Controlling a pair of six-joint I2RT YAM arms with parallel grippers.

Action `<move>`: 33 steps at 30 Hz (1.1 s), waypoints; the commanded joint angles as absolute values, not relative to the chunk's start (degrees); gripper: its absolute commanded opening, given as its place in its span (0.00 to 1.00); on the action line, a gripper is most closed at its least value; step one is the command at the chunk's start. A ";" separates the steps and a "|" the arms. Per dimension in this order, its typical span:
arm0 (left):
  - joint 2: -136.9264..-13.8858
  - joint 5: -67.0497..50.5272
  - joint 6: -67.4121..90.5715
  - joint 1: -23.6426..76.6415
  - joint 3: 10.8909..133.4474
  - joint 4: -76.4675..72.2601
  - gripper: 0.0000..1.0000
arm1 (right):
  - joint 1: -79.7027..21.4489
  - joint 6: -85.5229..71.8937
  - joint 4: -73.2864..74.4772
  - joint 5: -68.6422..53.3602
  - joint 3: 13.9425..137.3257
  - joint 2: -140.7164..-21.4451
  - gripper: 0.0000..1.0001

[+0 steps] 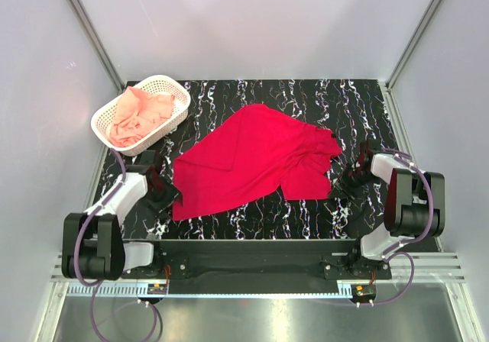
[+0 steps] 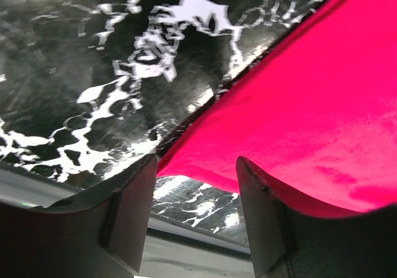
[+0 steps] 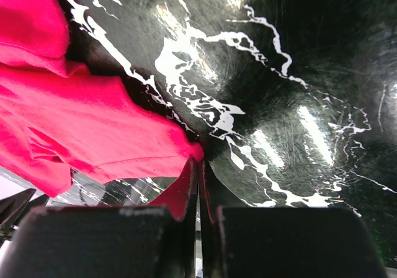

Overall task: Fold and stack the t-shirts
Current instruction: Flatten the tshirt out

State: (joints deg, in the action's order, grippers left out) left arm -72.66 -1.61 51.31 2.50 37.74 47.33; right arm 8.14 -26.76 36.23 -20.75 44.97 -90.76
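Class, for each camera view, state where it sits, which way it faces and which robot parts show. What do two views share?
Top external: above and behind the arms, looking down on the table; both arms show, red t-shirt between them, pink t-shirt in the basket.
Left wrist: on the left arm, low, facing the shirt's edge; left gripper open at it.
Right wrist: on the right arm, low, facing the table; right gripper shut on the shirt's corner.
Both wrist views share the red t-shirt and the table.
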 commanded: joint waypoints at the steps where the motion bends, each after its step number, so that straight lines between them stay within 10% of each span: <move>1: -67.16 2.11 54.40 2.20 36.04 48.87 0.58 | 7.73 -25.93 34.98 -22.32 44.74 -88.60 0.00; 18: -69.25 -1.06 55.02 2.20 31.73 45.18 0.48 | 7.73 -25.93 34.72 -22.68 44.65 -88.33 0.00; 24: -71.89 -1.32 54.32 2.20 32.26 43.51 0.34 | 7.73 -26.19 34.72 -22.59 44.56 -88.15 0.00; 29: -71.89 -1.94 52.92 2.20 33.04 41.75 0.00 | 7.73 -26.10 34.98 -22.15 44.91 -87.98 0.00; 33: -68.83 2.10 48.18 2.29 42.07 46.39 0.00 | 7.65 -25.49 40.85 -21.62 51.13 -83.95 0.00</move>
